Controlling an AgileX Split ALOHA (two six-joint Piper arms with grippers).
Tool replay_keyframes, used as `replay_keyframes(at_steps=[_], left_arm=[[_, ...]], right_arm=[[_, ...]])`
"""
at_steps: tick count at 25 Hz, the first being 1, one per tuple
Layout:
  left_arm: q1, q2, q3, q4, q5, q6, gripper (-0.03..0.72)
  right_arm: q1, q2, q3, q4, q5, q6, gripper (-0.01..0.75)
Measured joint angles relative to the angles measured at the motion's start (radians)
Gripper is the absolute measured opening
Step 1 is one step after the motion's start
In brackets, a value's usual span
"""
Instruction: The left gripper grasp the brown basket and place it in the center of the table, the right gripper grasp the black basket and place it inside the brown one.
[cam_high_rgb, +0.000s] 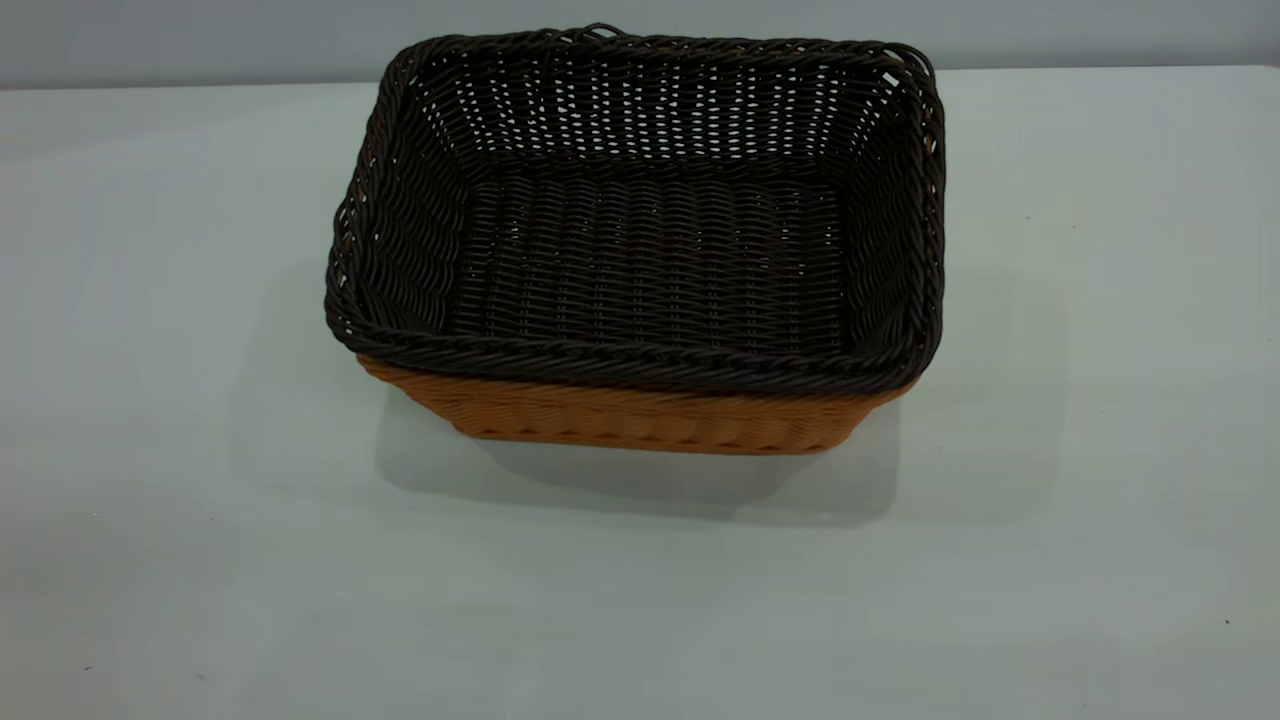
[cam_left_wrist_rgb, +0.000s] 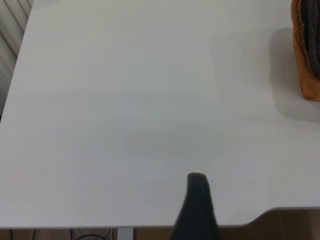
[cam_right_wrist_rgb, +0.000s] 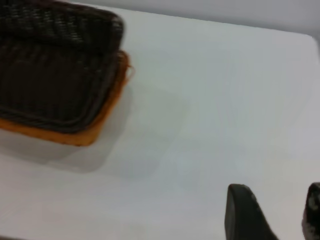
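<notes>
In the exterior view the black basket (cam_high_rgb: 650, 250) sits nested inside the brown basket (cam_high_rgb: 640, 420) at the middle of the table (cam_high_rgb: 200, 560). Only the brown one's front wall shows below the dark rim. Neither gripper appears in that view. The right wrist view has the nested black basket (cam_right_wrist_rgb: 50, 65) and brown basket (cam_right_wrist_rgb: 75, 136) some way off. The right gripper (cam_right_wrist_rgb: 277, 192) is only partly open over bare table and holds nothing. The left gripper (cam_left_wrist_rgb: 245, 210) hangs near the table's edge, with one black finger (cam_left_wrist_rgb: 198, 205) showing and nothing against it. A corner of the brown basket (cam_left_wrist_rgb: 306, 65) lies far from it.
The tabletop (cam_left_wrist_rgb: 125, 100) around the baskets is bare. A table edge with a rounded corner (cam_left_wrist_rgb: 280, 212) shows just below the left gripper, with floor beyond. A pale wall (cam_high_rgb: 200, 40) runs behind the table's far edge.
</notes>
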Motion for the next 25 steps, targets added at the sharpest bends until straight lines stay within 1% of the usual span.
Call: replay_keyframes(at_steps=[5,15,25], left_arm=[[0.000,0.000,0.000,0.000,0.000,0.000,0.550],[0.000,0.000,0.000,0.000,0.000,0.000,0.550],[0.000,0.000,0.000,0.000,0.000,0.000,0.550]], right_arm=[[-0.001,0.000,0.005,-0.074,-0.003,0.091,0.239],[-0.001,0.000,0.005,-0.148,-0.006,0.195,0.239],[-0.001,0.000,0.005,-0.155,-0.006,0.212,0.239]])
